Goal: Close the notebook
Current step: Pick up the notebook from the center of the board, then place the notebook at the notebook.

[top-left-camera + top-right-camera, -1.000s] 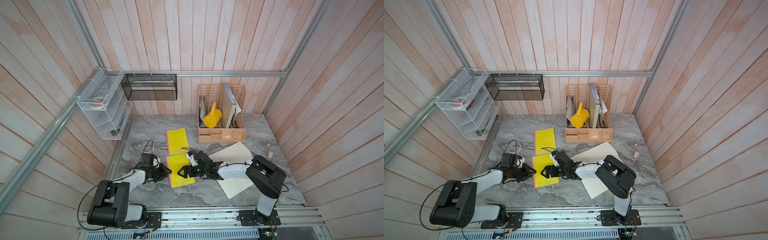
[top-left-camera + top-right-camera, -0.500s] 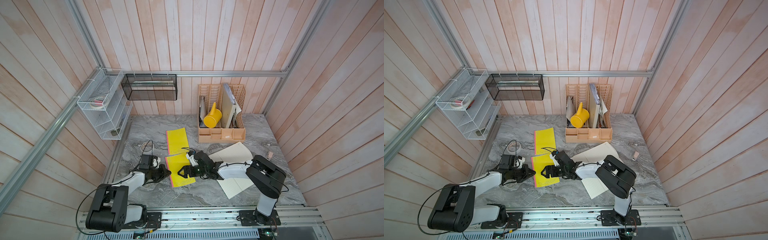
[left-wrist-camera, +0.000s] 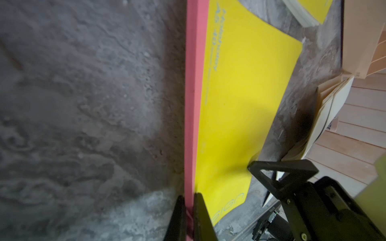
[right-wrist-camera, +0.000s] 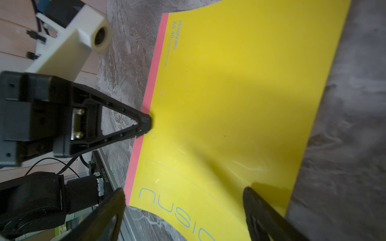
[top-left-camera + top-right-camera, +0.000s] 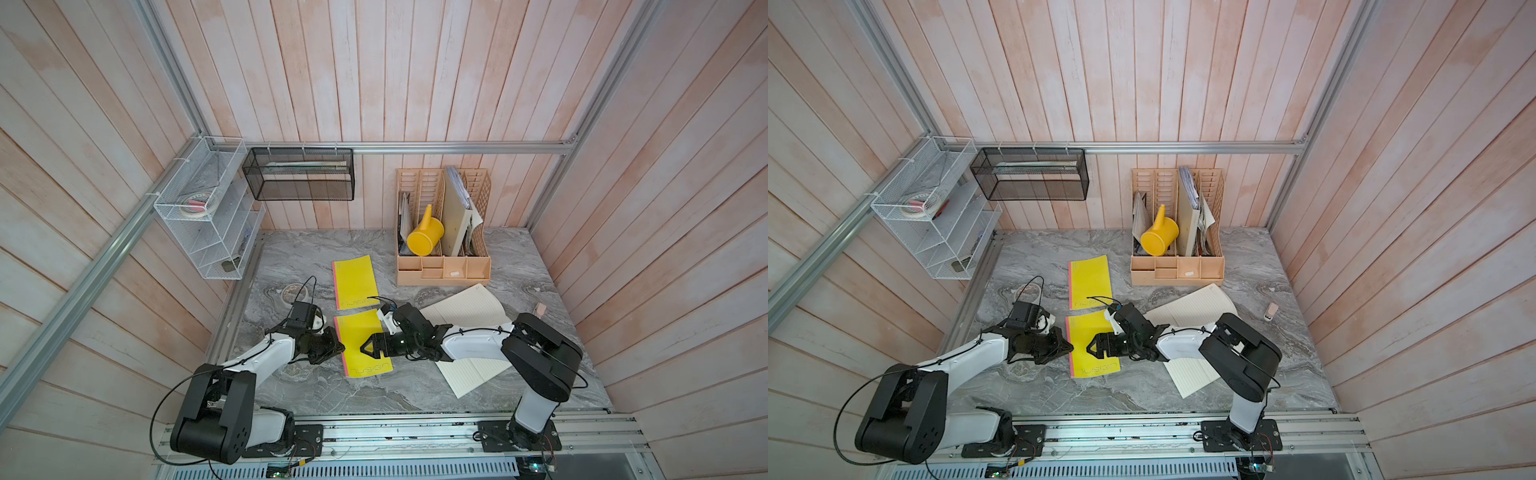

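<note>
1. I am seeing the grey marbled table (image 5: pixel 374 399) starting just beyond the two arm bases, and both arms are reaching low over it towards the middle.
2. The left gripper (image 3: pixel 189 200) is pinching the near yellow notebook (image 5: pixel 358 332) by its pink spine (image 3: pixel 193 104). Its jaws are pressed together with only that thin edge between them.
3. That notebook is lying left of centre near the front, cover up and bowing slightly. The spine is on its left side.
4. The right gripper (image 4: pixel 183 194) is coming in from the right over the same cover with its fingers spread wide, gripping nothing. I cannot tell whether its tips are touching the cover.
5. Under the right arm, an open notebook (image 5: pixel 465 309) is lying with its cream lined pages showing.
6. Just beyond the held notebook, a second yellow notebook (image 5: pixel 354 282) is lying shut and flat.
7. Near the right edge a small pinkish object (image 5: pixel 540 308) is sitting alone.
8. At the far side, a tan desk organizer (image 5: pixel 442 274) is holding a yellow watering can (image 5: pixel 424 239) and some upright papers.
9. A black mesh basket (image 5: pixel 299 191) is hanging on the far wall, and a white wire shelf (image 5: pixel 208 232) is hanging on the left wall.
</note>
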`<state>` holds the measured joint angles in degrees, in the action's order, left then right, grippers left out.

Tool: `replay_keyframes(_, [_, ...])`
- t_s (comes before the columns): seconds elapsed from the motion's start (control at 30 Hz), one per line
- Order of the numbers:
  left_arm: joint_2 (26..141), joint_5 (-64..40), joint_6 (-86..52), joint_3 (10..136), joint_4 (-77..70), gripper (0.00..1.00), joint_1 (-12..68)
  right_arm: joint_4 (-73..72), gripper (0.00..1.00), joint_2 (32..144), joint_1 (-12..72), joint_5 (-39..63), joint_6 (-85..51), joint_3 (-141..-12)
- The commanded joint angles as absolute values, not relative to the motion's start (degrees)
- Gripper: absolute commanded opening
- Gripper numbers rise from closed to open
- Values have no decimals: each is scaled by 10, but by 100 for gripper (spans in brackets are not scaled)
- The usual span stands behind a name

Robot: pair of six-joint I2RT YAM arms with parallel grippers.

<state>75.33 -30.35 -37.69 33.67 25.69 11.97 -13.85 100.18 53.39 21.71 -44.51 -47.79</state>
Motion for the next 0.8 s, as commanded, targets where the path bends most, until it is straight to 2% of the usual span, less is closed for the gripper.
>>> replay_keyframes(0.0, [728,-276,-367,402,383,0,125,-76,90,959,519,198,-432,-472])
replay_keyframes(0.17, [727,-276,-343,534,474,0,127,-34,90,881,489,176,-415,-467])
replay_keyframes(0.4, [804,-327,-334,723,494,0,127,13,90,776,413,177,-386,-449])
replay_keyframes(0.63, [900,-361,-332,907,526,0,127,23,90,737,375,189,-381,-428])
replay_keyframes(0.77, [923,-379,-337,951,525,0,127,21,90,733,368,190,-379,-419])
